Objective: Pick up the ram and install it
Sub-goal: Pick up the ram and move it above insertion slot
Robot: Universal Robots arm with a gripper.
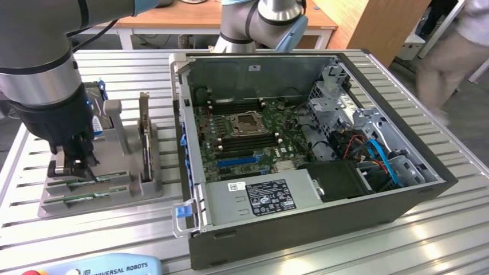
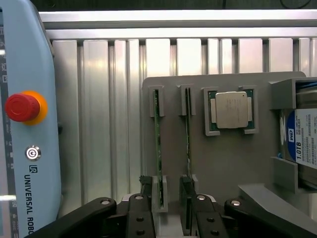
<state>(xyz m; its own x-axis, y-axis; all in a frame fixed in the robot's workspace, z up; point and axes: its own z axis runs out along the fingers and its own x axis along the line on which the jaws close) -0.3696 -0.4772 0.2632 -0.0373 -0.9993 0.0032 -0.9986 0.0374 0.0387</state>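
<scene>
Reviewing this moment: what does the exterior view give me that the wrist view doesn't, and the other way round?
Exterior view adds: the open computer case with its motherboard, and a person at the exterior view's right edge.
Wrist view adds: the processor chip in its slot, and the red stop button on the teach pendant.
Shared: the grey parts holder, two ram sticks standing on edge in it, and the open end effector above the sticks, not closed on either.
</scene>
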